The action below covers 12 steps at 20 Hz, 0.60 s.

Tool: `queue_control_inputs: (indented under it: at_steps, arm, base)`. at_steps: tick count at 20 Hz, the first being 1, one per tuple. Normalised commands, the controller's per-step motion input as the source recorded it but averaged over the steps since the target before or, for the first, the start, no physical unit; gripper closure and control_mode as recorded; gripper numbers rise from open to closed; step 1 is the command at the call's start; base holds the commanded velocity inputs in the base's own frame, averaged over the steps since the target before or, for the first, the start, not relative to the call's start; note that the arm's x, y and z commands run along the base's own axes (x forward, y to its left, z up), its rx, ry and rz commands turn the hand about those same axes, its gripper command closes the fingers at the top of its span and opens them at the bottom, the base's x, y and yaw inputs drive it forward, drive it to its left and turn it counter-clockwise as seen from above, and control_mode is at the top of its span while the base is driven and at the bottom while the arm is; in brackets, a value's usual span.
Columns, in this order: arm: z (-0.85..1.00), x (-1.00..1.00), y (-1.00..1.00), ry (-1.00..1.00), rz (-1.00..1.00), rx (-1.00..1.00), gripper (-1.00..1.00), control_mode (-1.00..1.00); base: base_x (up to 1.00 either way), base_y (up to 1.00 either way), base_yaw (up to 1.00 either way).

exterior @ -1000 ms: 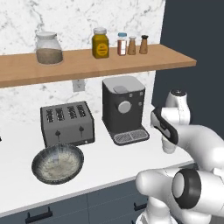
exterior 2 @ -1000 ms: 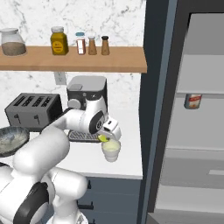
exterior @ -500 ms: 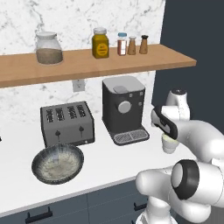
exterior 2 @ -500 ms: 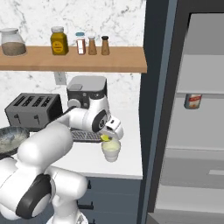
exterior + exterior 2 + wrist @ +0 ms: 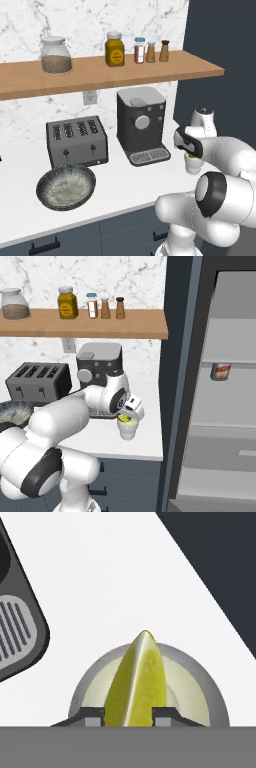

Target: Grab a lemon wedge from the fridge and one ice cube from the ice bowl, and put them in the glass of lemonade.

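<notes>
My gripper (image 5: 130, 716) is shut on the lemon wedge (image 5: 137, 679), a bright yellow sliver clamped between the two fingertips (image 5: 92, 714). It hangs right over the mouth of the glass of lemonade (image 5: 195, 687), its lower part within the rim. From the right base view the gripper (image 5: 128, 413) sits just above the glass (image 5: 127, 431) on the white counter, the wedge (image 5: 123, 418) at the rim. The left base view has the glass (image 5: 192, 164) partly behind my arm. The ice bowl (image 5: 39, 190) rests at the counter's front left. The fridge (image 5: 220, 406) stands open on the right.
A dark coffee machine (image 5: 141, 125) stands just left of the glass, its drip grille (image 5: 12, 632) close by. The toaster (image 5: 76, 140) is behind the bowl. A wooden shelf (image 5: 100, 70) carries jars and shakers overhead. A can (image 5: 220, 371) sits on a fridge shelf.
My hand has sunk a little with the lemon wedge, bringing it closer to the glass's mouth. The glass and bowl have not moved.
</notes>
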Motion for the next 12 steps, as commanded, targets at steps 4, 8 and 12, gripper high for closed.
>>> queue_control_inputs:
  at_steps: [4, 8, 12]
  arm:
    - [-0.08, 0.12, -0.15, 0.00, 0.00, 0.00, 1.00, -1.00]
    - [0.09, 0.00, 0.00, 0.00, 0.00, 0.00, 1.00, -1.00]
    - [0.28, -0.10, 0.03, -0.03, 0.00, 0.00, 1.00, -1.00]
  base:
    - [0.00, 0.00, 0.00]
    - [0.00, 0.00, 0.00]
    - [0.00, 0.00, 0.00]
